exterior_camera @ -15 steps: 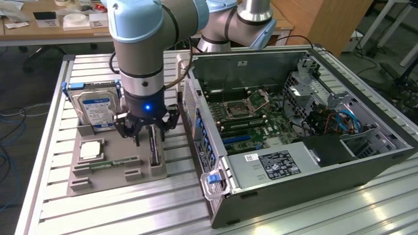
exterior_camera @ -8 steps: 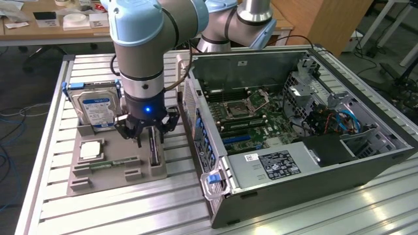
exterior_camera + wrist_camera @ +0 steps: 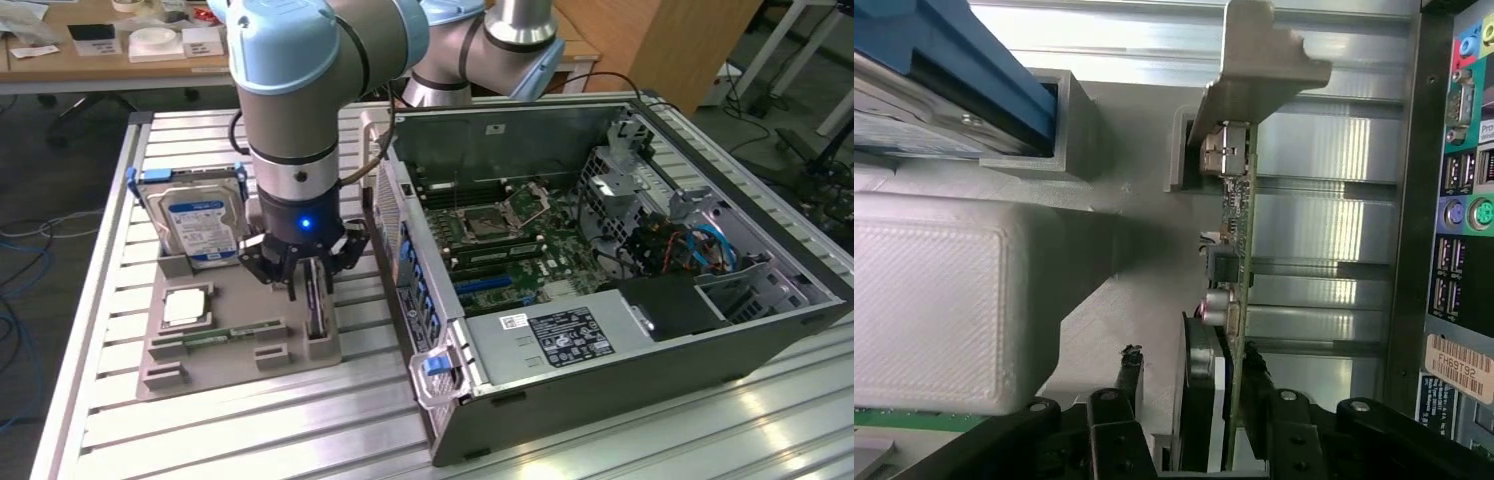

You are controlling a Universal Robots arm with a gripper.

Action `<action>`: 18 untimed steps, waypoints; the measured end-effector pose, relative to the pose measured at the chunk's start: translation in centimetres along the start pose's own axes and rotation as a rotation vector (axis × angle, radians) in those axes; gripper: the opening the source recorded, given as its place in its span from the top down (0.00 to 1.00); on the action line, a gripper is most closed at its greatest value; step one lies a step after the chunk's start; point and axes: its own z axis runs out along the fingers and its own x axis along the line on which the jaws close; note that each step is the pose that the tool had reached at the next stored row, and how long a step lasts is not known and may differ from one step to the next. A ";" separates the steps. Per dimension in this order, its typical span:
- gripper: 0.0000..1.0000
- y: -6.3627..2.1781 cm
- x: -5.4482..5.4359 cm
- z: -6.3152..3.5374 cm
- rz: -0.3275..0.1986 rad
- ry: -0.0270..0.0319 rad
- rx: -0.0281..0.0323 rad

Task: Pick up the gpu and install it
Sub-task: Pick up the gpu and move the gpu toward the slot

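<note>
The gpu point(image 3: 318, 303) stands on its edge in a slot of the grey holder tray point(image 3: 174, 385), on the exterior view's left. In the wrist view the gpu point(image 3: 1234, 230) is a thin dark card with small parts on it and a silvery bracket point(image 3: 1254, 60) at its far end. My gripper point(image 3: 304, 268) is lowered straight over the card. The gripper point(image 3: 1189, 378) is open and straddles the card. One finger point(image 3: 1129, 372) stands clear of the card's fan side. The other finger sits close against the card's back.
The tray also carries a silver hard drive point(image 3: 200, 215) with a blue-white label, a processor point(image 3: 184, 308) and a green memory stick point(image 3: 220, 338). The open computer case point(image 3: 587, 270) lies just beside the tray on the exterior view's right, motherboard point(image 3: 514, 235) exposed. Its rear ports point(image 3: 1454, 200) face the tray.
</note>
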 end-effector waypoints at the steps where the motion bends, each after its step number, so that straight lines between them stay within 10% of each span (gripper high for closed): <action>1: 0.50 0.00 0.0 0.00 0.000 0.0000 0.0001; 18: 0.68 0.00 0.0 0.03 0.000 0.0001 -0.0001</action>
